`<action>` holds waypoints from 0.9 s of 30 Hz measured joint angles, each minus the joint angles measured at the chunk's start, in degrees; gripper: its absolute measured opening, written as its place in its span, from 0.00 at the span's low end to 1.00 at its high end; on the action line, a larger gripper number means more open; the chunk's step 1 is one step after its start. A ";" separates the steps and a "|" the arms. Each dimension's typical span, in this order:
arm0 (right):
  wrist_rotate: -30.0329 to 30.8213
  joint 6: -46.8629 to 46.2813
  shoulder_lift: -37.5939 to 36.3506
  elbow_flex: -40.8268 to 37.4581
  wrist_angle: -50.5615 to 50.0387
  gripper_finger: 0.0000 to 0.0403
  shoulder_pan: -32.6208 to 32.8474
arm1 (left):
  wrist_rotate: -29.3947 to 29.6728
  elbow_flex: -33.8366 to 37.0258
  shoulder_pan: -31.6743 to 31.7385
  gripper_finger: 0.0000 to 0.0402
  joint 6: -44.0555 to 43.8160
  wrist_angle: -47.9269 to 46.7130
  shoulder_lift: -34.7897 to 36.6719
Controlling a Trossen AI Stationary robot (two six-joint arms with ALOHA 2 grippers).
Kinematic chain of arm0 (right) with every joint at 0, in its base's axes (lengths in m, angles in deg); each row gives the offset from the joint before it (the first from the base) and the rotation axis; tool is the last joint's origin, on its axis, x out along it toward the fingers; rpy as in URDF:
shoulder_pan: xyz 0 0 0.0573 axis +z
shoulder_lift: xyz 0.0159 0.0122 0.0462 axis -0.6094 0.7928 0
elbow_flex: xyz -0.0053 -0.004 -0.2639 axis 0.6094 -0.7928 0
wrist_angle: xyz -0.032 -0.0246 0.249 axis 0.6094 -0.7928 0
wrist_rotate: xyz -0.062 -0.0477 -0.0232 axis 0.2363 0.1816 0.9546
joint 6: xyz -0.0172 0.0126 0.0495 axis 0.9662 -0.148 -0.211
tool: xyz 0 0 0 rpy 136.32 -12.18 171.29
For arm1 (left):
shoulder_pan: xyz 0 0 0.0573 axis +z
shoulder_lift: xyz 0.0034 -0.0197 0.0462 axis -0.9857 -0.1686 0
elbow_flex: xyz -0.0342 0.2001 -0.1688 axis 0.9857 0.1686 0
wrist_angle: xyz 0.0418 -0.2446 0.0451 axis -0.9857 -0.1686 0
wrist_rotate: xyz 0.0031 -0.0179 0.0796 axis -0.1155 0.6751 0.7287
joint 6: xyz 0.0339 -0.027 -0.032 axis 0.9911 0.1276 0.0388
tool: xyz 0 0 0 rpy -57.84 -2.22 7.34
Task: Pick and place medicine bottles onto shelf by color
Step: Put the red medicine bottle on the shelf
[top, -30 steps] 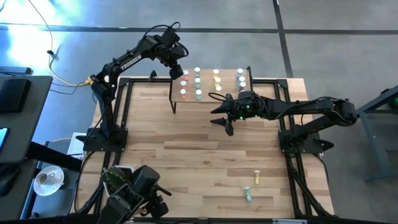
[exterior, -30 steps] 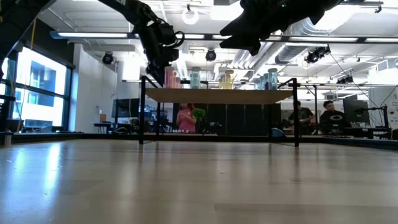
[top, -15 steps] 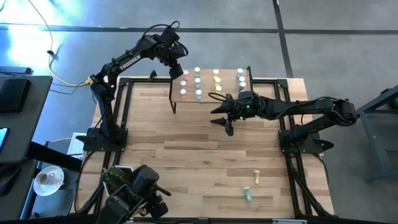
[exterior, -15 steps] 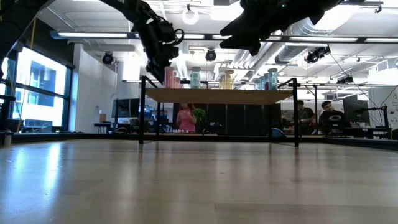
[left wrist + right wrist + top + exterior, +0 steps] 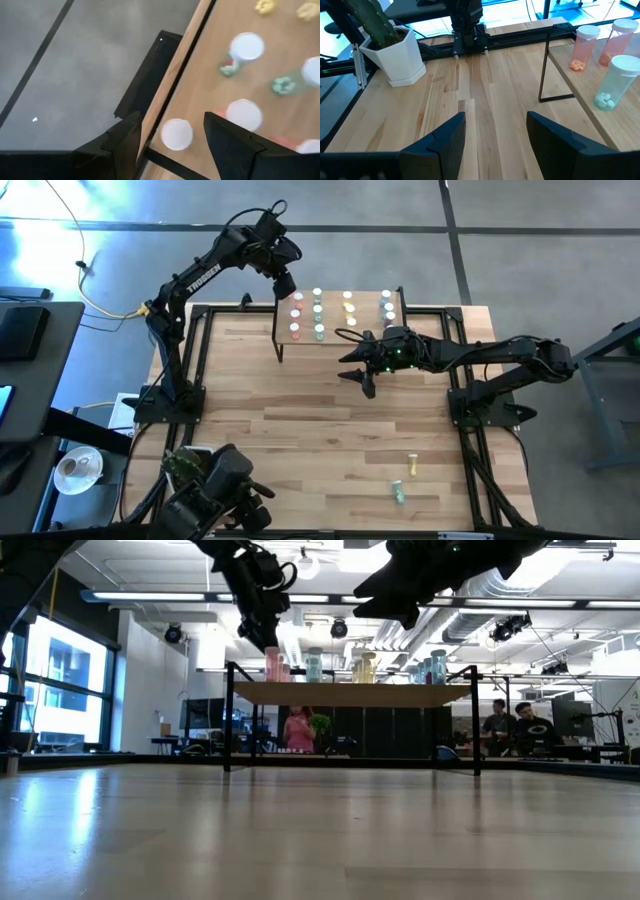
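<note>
I see a white pot with a plant (image 5: 395,50) at the table's front-left corner, and two bottles (image 5: 404,480) lying loose on the tabletop (image 5: 300,420) front-right, well clear of both arms. The rest stand in rows on the shelf (image 5: 335,332) at the back. Left gripper (image 5: 284,282) hangs above the shelf's left end, fingers apart, nothing in them. Right gripper (image 5: 360,375) hovers just in front of the shelf, part open, empty.

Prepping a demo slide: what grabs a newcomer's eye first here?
The shelf at the table's far edge, bottles lined up by color on it, with the left gripper hovering open above its left end. Two stray bottles lie near the front right; the right gripper hangs open mid-table.
</note>
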 joint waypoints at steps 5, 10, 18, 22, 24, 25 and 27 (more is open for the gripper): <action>0.01 0.01 0.00 0.00 0.00 0.50 0.01 | 2.95 -1.54 -0.31 0.51 -0.03 -4.14 0.40; 0.00 0.01 0.00 0.00 0.00 0.50 0.01 | 13.70 -1.62 -0.22 0.51 -2.79 -6.50 1.36; 0.00 0.00 0.00 0.00 0.00 0.50 0.00 | 16.76 -1.62 -0.63 0.51 -9.13 -6.43 0.77; 0.00 0.00 0.00 0.00 0.00 0.50 0.00 | 15.43 -1.60 -0.81 0.51 -7.74 -6.34 0.01; 0.00 0.00 0.00 0.00 0.00 0.50 0.00 | 15.50 -1.60 -0.69 0.51 -8.53 -5.96 -0.07; 0.00 0.00 0.00 0.00 -0.01 0.50 0.00 | 15.56 -1.60 -0.64 0.51 -9.44 -5.96 -0.09; 0.02 0.00 0.00 0.00 0.00 0.50 0.00 | 15.68 -1.60 -0.62 0.51 -11.04 -5.95 -0.09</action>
